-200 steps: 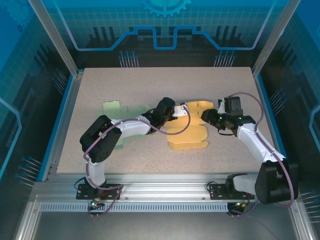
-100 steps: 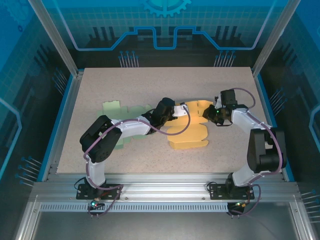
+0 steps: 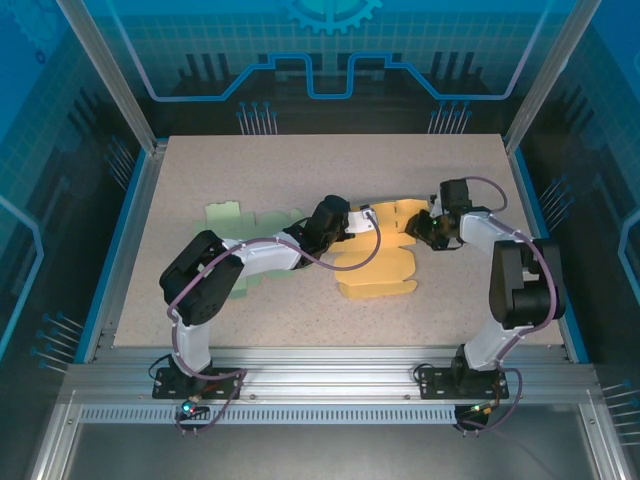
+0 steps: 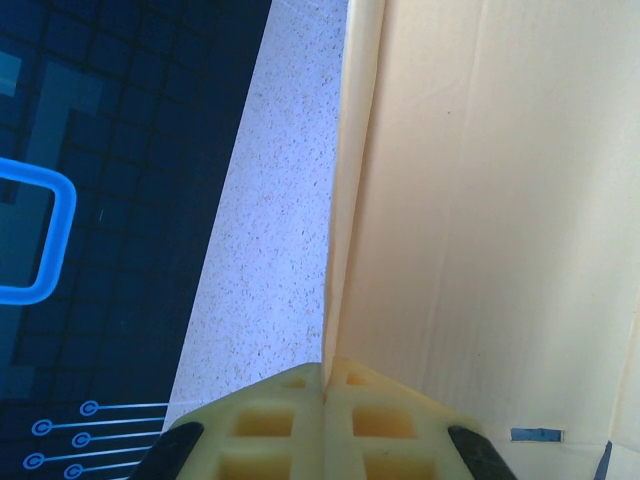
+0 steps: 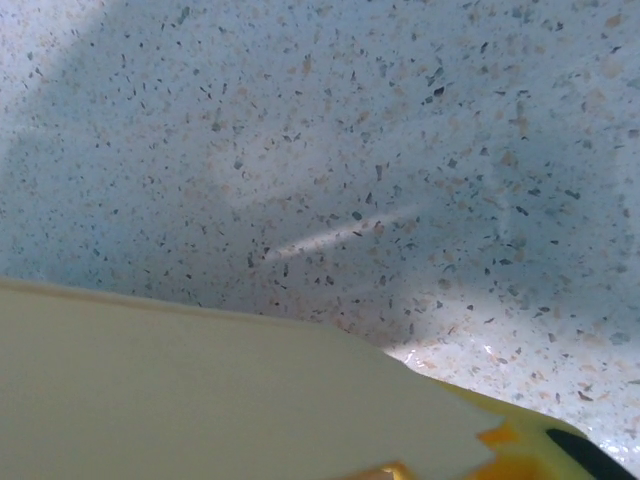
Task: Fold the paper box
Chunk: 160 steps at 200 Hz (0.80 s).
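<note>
Left claw (image 4: 324, 372) clamps a flap of the paper box (image 3: 378, 272), right claw's (image 3: 418, 228) grip unclear, so any sideways tug could tear the crease.

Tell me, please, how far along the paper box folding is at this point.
Done: little; the yellow box blank lies mostly flat on the table. In hand: the left claw is shut on one raised panel edge, and the right claw sits at the blank's right side; its grip is unclear. Left: nearly all folds, plus the green blank, lying flat.
</note>
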### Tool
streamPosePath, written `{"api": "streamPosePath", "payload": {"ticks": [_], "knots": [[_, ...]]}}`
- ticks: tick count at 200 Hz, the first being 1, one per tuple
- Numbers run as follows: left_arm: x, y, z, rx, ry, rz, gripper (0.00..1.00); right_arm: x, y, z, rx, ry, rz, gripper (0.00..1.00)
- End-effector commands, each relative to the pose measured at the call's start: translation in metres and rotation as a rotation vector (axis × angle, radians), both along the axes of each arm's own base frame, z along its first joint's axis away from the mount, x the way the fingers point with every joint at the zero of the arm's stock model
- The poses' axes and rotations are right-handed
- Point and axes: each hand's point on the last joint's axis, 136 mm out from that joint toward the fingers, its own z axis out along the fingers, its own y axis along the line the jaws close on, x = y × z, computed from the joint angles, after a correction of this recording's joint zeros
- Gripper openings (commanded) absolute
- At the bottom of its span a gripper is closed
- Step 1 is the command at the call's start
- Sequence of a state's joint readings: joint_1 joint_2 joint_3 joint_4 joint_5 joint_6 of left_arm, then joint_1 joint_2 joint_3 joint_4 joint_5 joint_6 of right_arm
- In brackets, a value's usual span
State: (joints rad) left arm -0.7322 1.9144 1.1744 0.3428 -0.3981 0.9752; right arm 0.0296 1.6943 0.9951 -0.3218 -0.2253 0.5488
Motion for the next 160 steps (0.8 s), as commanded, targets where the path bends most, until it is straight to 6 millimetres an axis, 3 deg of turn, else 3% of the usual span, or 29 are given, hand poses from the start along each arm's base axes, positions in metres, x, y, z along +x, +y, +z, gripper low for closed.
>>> {"api": "streamPosePath", "payload": {"ticks": [1, 41, 90, 160], "knots": [[0.004, 0.001, 0.000, 0.003, -0.013, 0.016, 0.00, -0.001, 0.002, -0.012, 0.042, 0.009, 0.004, 0.38], [0.005, -0.001, -0.002, 0.000, -0.007, 0.020, 0.00, 0.003, 0.018, -0.012, 0.144, -0.022, 0.022, 0.35], [0.005, -0.006, -0.007, 0.016, -0.005, 0.025, 0.00, 0.004, 0.025, 0.005, 0.187, -0.073, 0.015, 0.19], [0.002, -0.019, -0.006, -0.016, -0.004, 0.036, 0.00, 0.007, 0.047, 0.020, 0.231, -0.124, 0.028, 0.23]]}}
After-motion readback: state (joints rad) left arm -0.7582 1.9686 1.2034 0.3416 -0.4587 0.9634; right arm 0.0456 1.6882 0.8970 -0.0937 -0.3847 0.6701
